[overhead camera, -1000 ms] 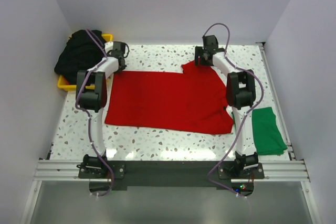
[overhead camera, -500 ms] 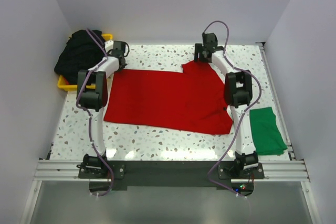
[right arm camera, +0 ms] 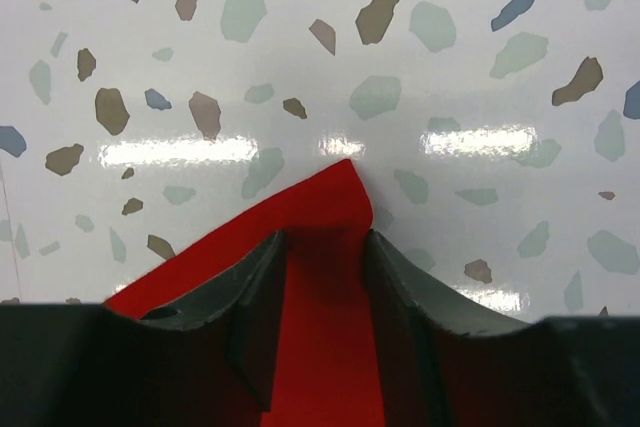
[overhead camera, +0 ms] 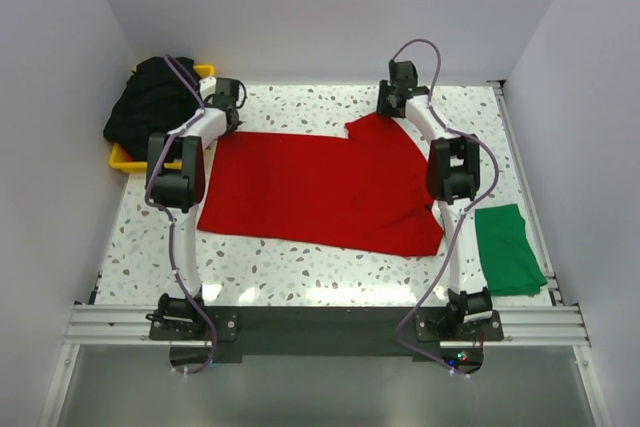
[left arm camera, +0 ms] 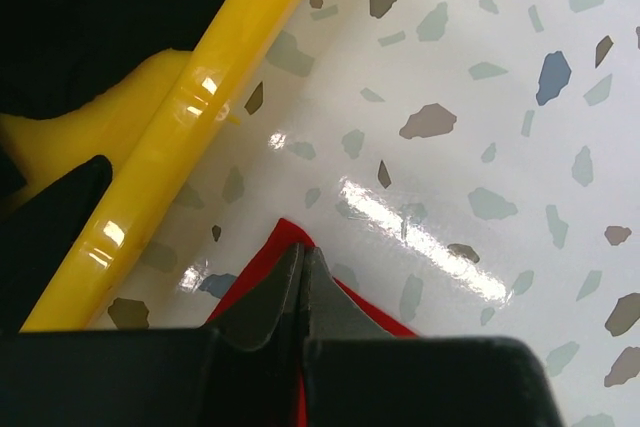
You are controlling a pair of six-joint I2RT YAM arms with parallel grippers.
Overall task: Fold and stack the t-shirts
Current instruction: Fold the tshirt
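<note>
The left tool (left arm camera: 302, 282) was clamped on the far left corner of the bright red cloth t-shirt (overhead camera: 320, 187). The right tool (right arm camera: 322, 257) had its fingers apart, astride the far right corner. The shirt lay spread on the speckled white surface (overhead camera: 300, 272), with a folded green cloth t-shirt (overhead camera: 508, 247) near right and dark black cloth t-shirts (overhead camera: 150, 102) in a yellow plastic tray (overhead camera: 125, 159) far left.

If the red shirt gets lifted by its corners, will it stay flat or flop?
Probably flops: the red shirt lies thin and rumpled near its right edge, so it would likely sag. On the glossy table it may slide easily.
</note>
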